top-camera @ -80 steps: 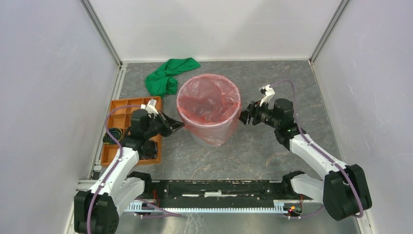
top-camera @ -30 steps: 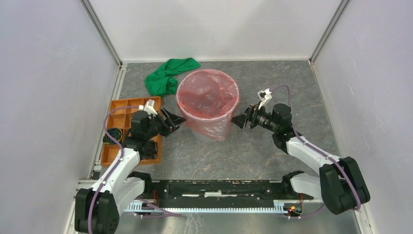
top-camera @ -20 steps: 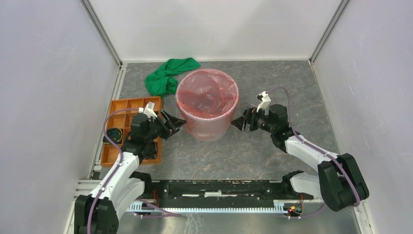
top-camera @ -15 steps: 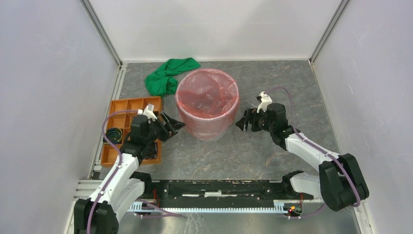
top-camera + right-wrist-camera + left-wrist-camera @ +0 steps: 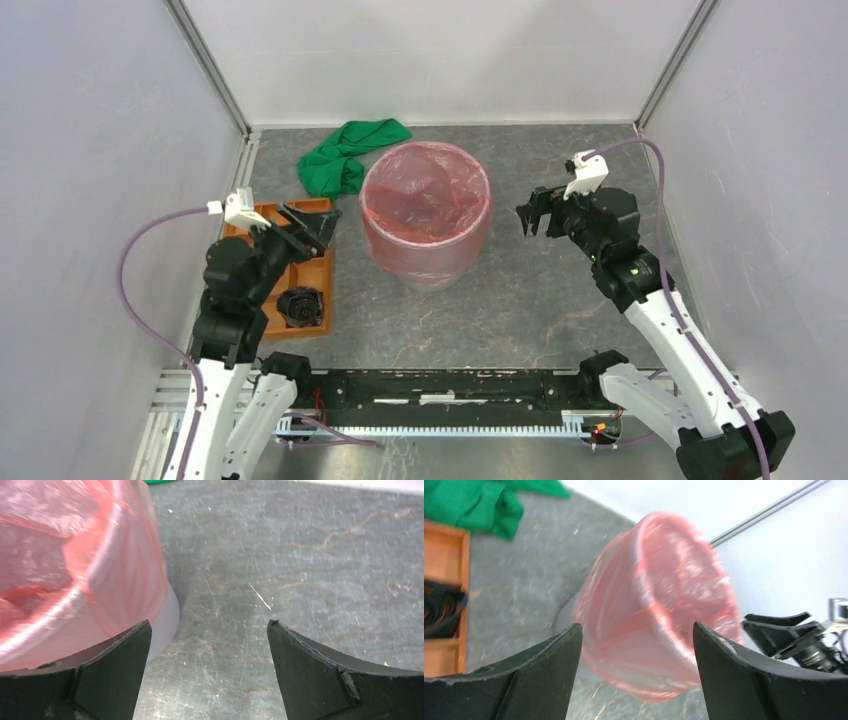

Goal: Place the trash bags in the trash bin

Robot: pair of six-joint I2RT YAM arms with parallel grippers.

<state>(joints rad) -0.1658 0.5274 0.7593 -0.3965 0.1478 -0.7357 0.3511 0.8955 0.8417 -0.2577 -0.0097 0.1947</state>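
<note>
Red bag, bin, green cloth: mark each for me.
red bag (image 5: pixel 425 195), top external view, film sagging inside the mouth
bin (image 5: pixel 169 622), right wrist view, bare grey wall below the bag
green cloth (image 5: pixel 338 162), top external view, bunched middle

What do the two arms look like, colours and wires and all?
The left arm and right arm have white shells, black joints and a looping purple cable each. The left pincer and right pincer are black, with two flat tapered fingers and a white bracket behind.

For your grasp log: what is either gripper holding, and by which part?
Nothing: left gripper and right gripper are both open, clear of the bag.
</note>
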